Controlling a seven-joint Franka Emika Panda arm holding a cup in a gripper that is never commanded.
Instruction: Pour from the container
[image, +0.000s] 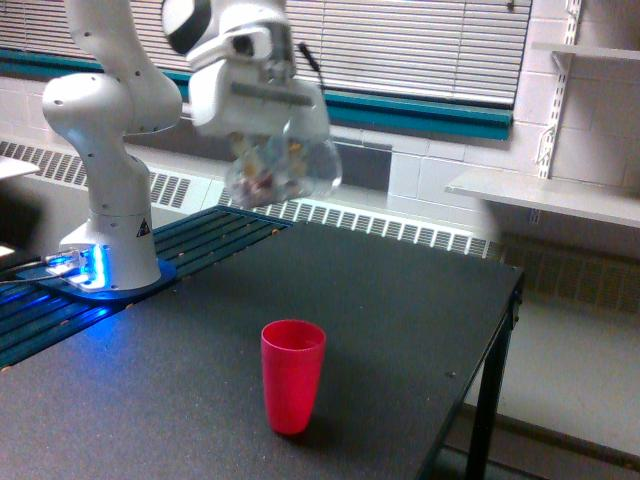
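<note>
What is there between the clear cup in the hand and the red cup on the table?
Nothing. In the exterior view the clear cup hangs above the red cup, with only air and bare table between.

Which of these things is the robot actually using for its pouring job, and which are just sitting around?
In use:
clear cup with small bits inside
gripper holding it
red cup on the table, probably the target

Just around:
black table
wall shelf
window blinds

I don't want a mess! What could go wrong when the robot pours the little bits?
The clear cup in the gripper hangs high above the red cup, and looks off to one side, so bits might miss its small mouth and scatter on the black table. The red cup looks light; falling bits or a bump could tip it.
</note>
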